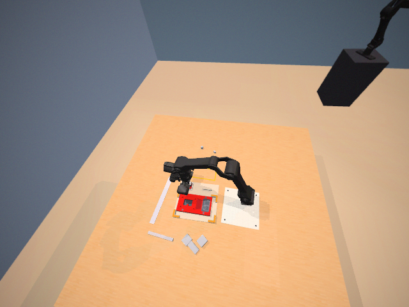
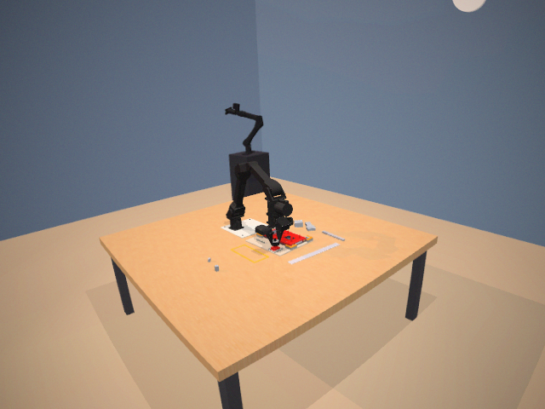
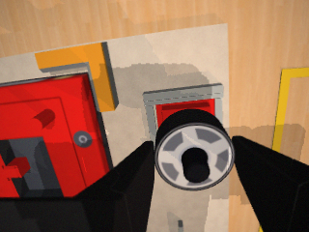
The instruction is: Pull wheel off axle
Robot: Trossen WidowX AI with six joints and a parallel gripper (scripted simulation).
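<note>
The wheel [image 3: 194, 151] is grey-spoked with a black tyre and a dark hub. In the wrist view it sits on the upright axle over a small red base with a grey frame [image 3: 185, 92]. My gripper [image 3: 192, 146] [image 1: 183, 188] [image 2: 271, 239] is shut on the wheel, one black finger touching each side of the tyre. The marked area is a yellow outline [image 3: 279, 108] [image 1: 211, 180] [image 2: 241, 255] on the table just beside the wheel's base.
A red plate [image 3: 43, 140] [image 1: 195, 204] with orange corner brackets [image 3: 98, 63] lies on a pale mat next to the wheel. White strips [image 1: 160, 203], grey tiles [image 1: 193, 242] and two small grey pieces [image 1: 202, 147] lie around. The arm's white base plate [image 1: 241, 216] is nearby.
</note>
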